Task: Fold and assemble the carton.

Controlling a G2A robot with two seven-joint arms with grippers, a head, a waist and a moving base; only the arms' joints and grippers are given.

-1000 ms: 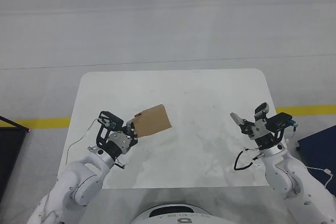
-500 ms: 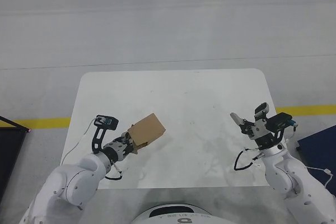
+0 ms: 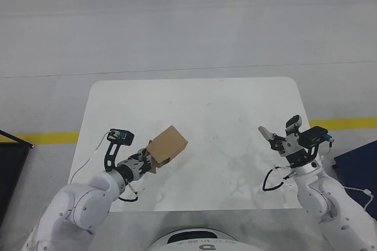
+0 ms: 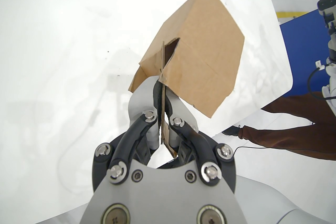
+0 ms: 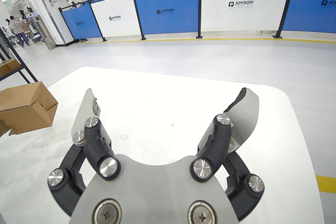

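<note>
A brown cardboard carton (image 3: 168, 145) is held up over the left half of the white table (image 3: 226, 113), tilted on a corner. My left gripper (image 3: 148, 162) is shut on one of its loose flaps. In the left wrist view the carton (image 4: 202, 57) is partly formed, with a gap at the flap end, and the left gripper (image 4: 162, 92) pinches a thin flap edge. My right gripper (image 3: 278, 128) stands open over the table's right edge, far from the carton. In the right wrist view the carton (image 5: 26, 107) hangs at the left edge, and the right gripper (image 5: 168, 96) holds nothing.
A dark rack (image 3: 3, 157) stands off the table's left side and a blue panel (image 3: 371, 163) off its right. A thin cable (image 3: 88, 160) lies near the table's left edge. A person's leg (image 4: 288, 109) shows beyond the table in the left wrist view.
The left arm drew back and lowered, turning the carton from a flatter pose onto a corner. In the last half second the carton shifted slightly to the right. The right arm kept still.
</note>
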